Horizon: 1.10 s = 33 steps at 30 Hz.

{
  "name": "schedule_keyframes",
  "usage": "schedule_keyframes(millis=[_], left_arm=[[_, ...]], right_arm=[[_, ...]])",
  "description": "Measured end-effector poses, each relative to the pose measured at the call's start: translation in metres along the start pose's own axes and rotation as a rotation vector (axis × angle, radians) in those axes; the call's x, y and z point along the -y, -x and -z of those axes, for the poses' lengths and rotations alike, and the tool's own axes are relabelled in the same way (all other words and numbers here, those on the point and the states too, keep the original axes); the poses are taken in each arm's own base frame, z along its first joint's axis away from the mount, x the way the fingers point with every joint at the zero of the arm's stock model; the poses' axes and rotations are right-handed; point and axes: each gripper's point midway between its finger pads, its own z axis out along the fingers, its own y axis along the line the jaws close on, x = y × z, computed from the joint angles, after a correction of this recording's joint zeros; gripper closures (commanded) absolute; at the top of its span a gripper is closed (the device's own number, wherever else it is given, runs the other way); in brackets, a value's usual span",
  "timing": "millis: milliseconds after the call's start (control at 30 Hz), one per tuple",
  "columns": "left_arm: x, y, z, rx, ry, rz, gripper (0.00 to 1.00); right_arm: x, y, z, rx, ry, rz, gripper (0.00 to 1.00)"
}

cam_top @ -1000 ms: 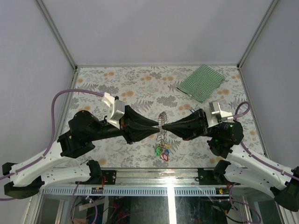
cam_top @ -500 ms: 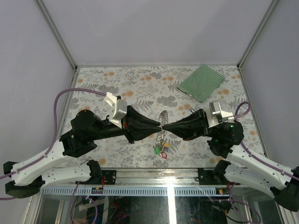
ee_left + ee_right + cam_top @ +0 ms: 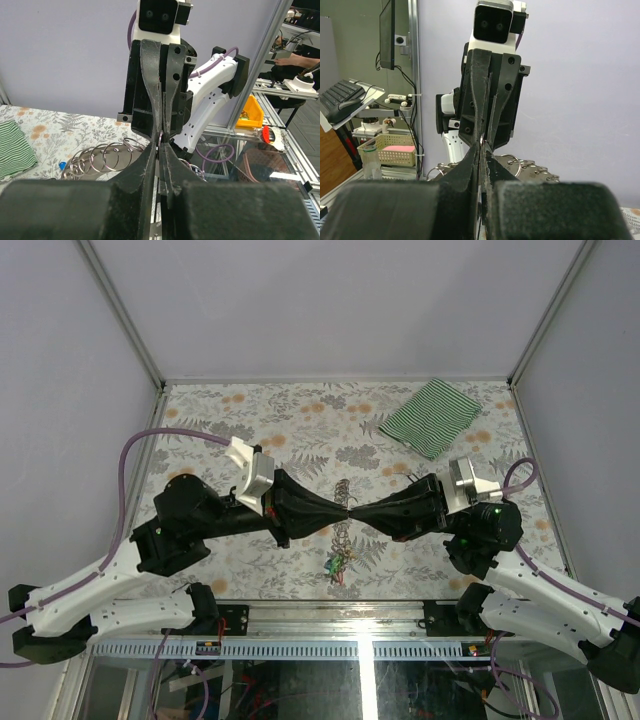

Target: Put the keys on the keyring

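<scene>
Bench edges: the flowered bench (image 3: 230, 430) is shut in by pale walls (image 3: 330, 310) at the back and on both sides. A metal rail (image 3: 360, 608) runs along the near edge, just beyond the arm bases.
Open room: the widest free stretch lies behind the arms, from their line up to the back wall. The strip between the arms and the rail is narrow.
Back right corner: a striped cloth (image 3: 431, 416) lies flat there, well apart from both arms.
Reach of the arms: both come in from the sides and meet tip to tip over the middle of the bench, spanning most of its width.
State of the left pincer (image 3: 343, 511): the fingers are drawn almost together, with only a hairline slit between them in its wrist view. They are closing on the wire of the keyring (image 3: 343, 492) at the tips.
State of the right pincer (image 3: 354, 511): the fingers are pressed together, with a thin glint of the same wire caught at the tips.
Where the keyring lies: right where the two pincers meet. Its grey loops spread to the far and near sides of the tips, and in both wrist views they fan out just behind the tips.
Where the keys (image 3: 335, 562) lie: bunched with their coloured tags at the ring's near end, between the pincers and the rail. I cannot tell whether they hang or rest on the bench.
</scene>
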Motion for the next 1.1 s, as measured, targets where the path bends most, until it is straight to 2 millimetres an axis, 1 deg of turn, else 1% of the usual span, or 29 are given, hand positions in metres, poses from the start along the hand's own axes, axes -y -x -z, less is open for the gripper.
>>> schedule_keyframes(millis=[33,233,267,400,467,533,600,733,800,867,1000,1100], left_arm=[[0.001,0.000,0.000,-0.001,-0.003,0.001,1.00],[0.002,0.001,-0.001,-0.002,-0.010,0.003,1.00],[0.001,0.000,-0.001,-0.005,-0.009,0.004,1.00],[-0.002,-0.002,-0.003,-0.038,0.010,0.016,1.00],[-0.006,-0.006,-0.003,-0.067,0.033,0.022,1.00],[-0.012,-0.013,-0.002,-0.107,0.065,0.028,1.00],[-0.017,-0.021,0.000,-0.145,0.096,0.030,1.00],[-0.028,-0.037,0.005,-0.224,0.152,0.024,1.00],[-0.034,-0.043,0.007,-0.264,0.182,0.017,1.00],[-0.039,-0.047,0.008,-0.293,0.207,0.010,1.00],[-0.049,-0.053,0.009,-0.341,0.253,-0.008,1.00],[-0.055,-0.061,0.011,-0.379,0.277,-0.015,1.00]], right_arm=[[0.000,0.000,0.000,0.000,0.000,0.000,1.00],[0.000,0.001,0.000,0.000,-0.001,0.000,1.00],[-0.001,0.001,0.001,-0.002,-0.002,0.001,0.97],[0.001,0.000,0.004,-0.026,-0.030,0.024,0.75],[0.004,0.001,0.008,-0.051,-0.064,0.048,0.69],[0.005,0.005,0.012,-0.075,-0.097,0.080,0.66],[0.006,0.013,0.016,-0.094,-0.137,0.121,0.64],[0.011,0.027,0.030,-0.136,-0.238,0.191,0.63],[0.020,0.030,0.038,-0.163,-0.315,0.205,0.63],[0.033,0.026,0.047,-0.210,-0.407,0.189,0.62],[0.062,0.006,0.067,-0.343,-0.601,0.114,0.61],[0.084,-0.012,0.084,-0.451,-0.761,0.042,0.61]])
